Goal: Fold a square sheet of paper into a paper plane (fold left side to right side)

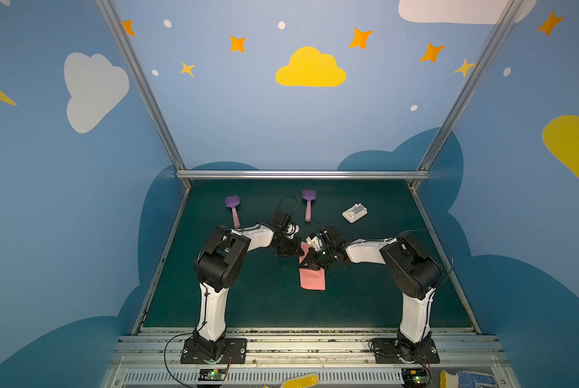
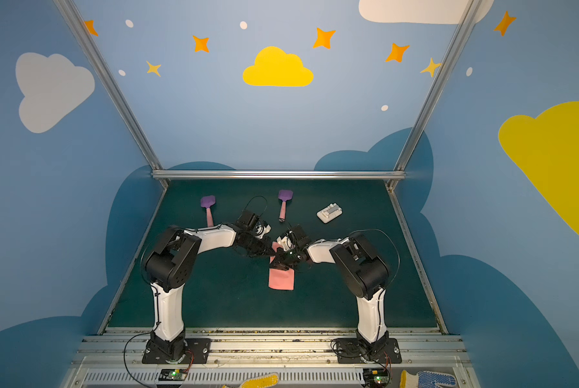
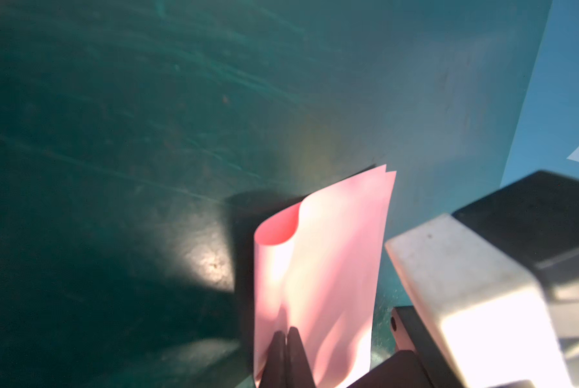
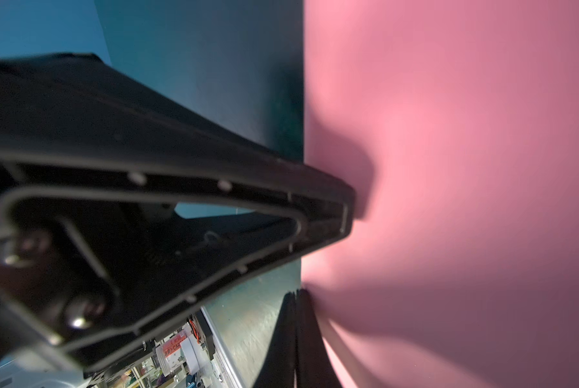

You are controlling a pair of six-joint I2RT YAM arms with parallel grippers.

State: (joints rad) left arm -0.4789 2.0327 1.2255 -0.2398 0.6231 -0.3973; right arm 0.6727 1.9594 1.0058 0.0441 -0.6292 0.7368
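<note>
The square sheet of paper (image 1: 313, 280) (image 2: 281, 280) is salmon pink and lies doubled over into a narrow rectangle in the middle of the green mat. In the left wrist view its far end (image 3: 331, 252) curls open in a loose loop. My left gripper (image 1: 300, 252) (image 3: 286, 331) is shut, its tips resting on the paper's top layer near the far end. My right gripper (image 1: 306, 267) (image 4: 296, 293) is shut too, its tips against the paper's long edge (image 4: 466, 168). The left gripper's black finger (image 4: 281, 188) touches the sheet just beside it. The paper plane is not in view.
Two purple spatulas with pink handles (image 1: 232, 205) (image 1: 309, 198) lie at the back of the mat. A white plastic block (image 1: 354, 212) sits at the back right. Gloves (image 1: 298, 381) (image 1: 466, 379) lie on the front rail. Aluminium rails border the mat (image 1: 382, 295).
</note>
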